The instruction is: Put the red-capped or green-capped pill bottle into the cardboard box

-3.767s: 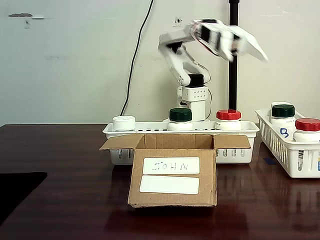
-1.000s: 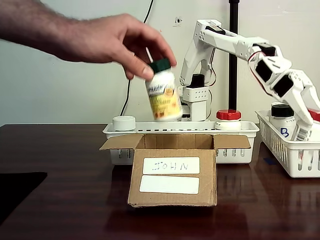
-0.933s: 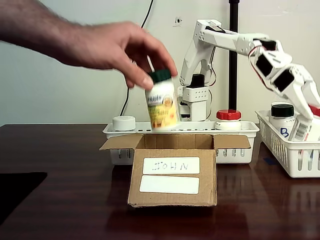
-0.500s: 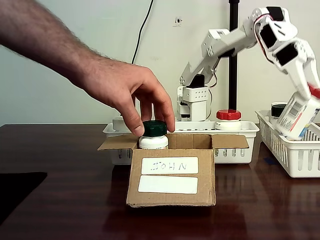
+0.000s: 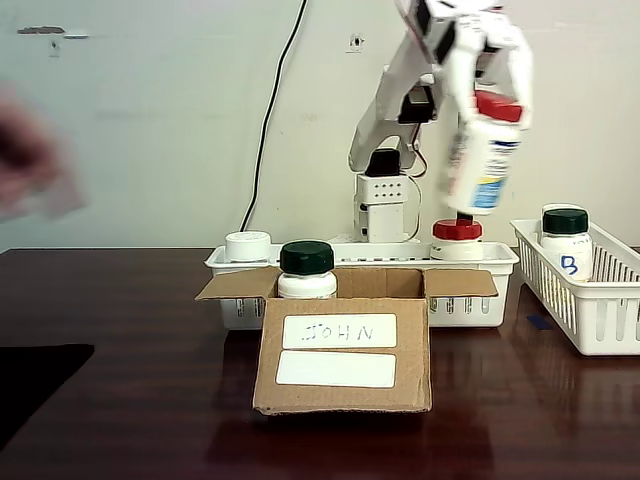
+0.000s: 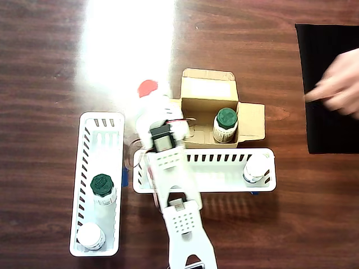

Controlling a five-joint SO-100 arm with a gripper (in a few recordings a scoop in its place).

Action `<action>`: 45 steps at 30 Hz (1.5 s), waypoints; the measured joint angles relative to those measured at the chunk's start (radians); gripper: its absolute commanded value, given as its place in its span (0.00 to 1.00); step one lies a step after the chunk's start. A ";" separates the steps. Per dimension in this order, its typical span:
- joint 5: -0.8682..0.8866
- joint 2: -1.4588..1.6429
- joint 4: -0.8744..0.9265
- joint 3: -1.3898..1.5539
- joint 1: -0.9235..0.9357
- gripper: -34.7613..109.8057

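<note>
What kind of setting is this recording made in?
Likely a lab bench mocked up as a pharmacy sorting station: white slotted baskets of pill bottles, a cardboard box labelled "JOHN", and a plain wall with a cable.

cardboard box [image 5: 345,385]: plain brown, with two white labels on its front — the upper one carries dark handwriting
bottle in box [image 5: 306,271]: white body, dark green cap
held bottle [image 5: 482,160]: white with a blue-patterned label, red cap
pincer [image 5: 490,70]: white
baskets [image 5: 600,310]: white, slotted
surface [image 5: 130,400]: dark reddish-brown wood grain — glossy
mat [image 6: 325,89]: black
wall [image 5: 150,120]: pale greenish white
</note>
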 measured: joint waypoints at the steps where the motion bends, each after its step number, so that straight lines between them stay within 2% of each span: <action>1: 0.009 0.000 0.003 -0.003 0.023 0.23; 7: 0.040 -0.018 0.002 -0.046 0.118 0.23; 18: 0.040 -0.250 -0.097 -0.084 0.152 0.23; 27: 0.104 -0.354 -0.192 -0.091 0.181 0.24; 30: 0.118 -0.371 -0.193 -0.091 0.187 0.31; 35: 0.138 -0.383 -0.193 -0.091 0.187 0.57; 39: 0.130 -0.383 -0.189 -0.091 0.179 0.73; 41: 0.121 -0.383 -0.167 -0.091 0.170 0.77; 45: 0.103 -0.382 -0.103 -0.092 0.147 0.78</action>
